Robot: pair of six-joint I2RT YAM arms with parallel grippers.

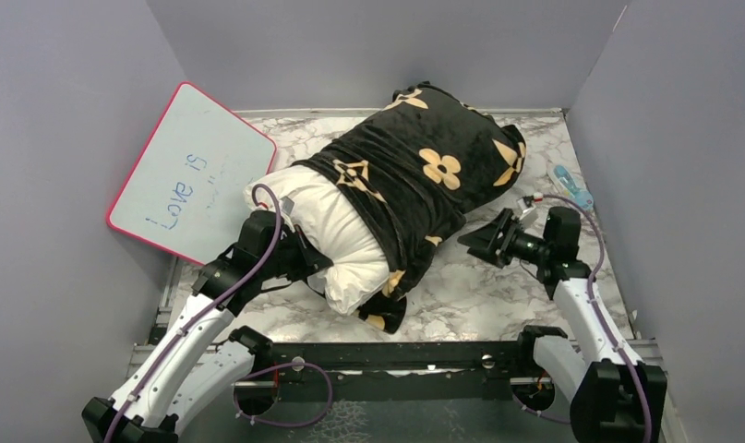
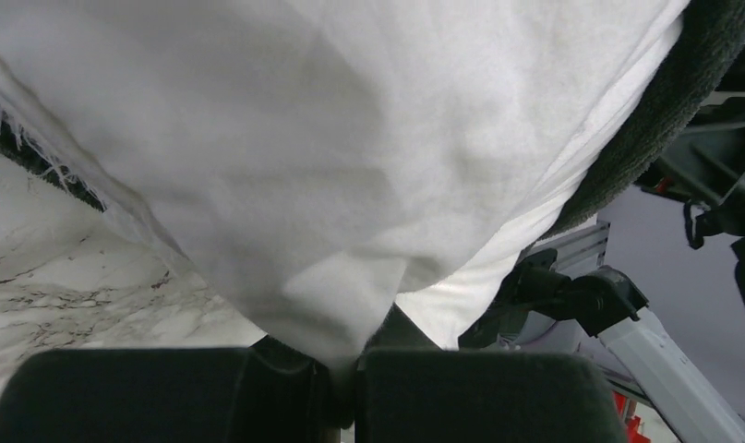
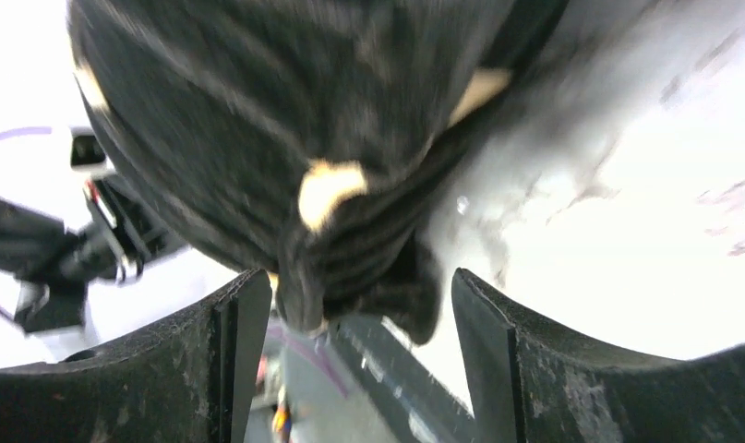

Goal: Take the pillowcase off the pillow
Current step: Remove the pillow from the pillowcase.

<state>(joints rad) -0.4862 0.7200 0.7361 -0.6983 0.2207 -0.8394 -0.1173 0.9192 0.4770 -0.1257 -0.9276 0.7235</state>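
Pillowcase (image 1: 424, 175), black with tan flower motifs, lying diagonally across the marble table (image 1: 498, 305) and sheathing the far, right-hand part of the pillow (image 1: 341, 235), whose bare white near end juts toward the arms. From left: a pink-rimmed whiteboard (image 1: 188, 175) leans at the left wall, just beside the pillow's exposed end; the left gripper (image 2: 345, 374) is clamped together on a pinch of the pillow's white fabric, anchoring it; the cover's open hem bunches around the pillow's middle, one corner hanging near the front rail (image 1: 396, 355); the right gripper (image 3: 359, 277) stands with jaws apart, a dark fold of the cover in line with the gap but not pinched. Judged step: taking a grip for the pull-off, roughly half done. The next move likely calls for the right jaws to close on that fold and draw it toward the far right while the left holds. Free room lies along the table's right side, bounded by grey walls and a small blue object (image 1: 571, 189) near the right edge
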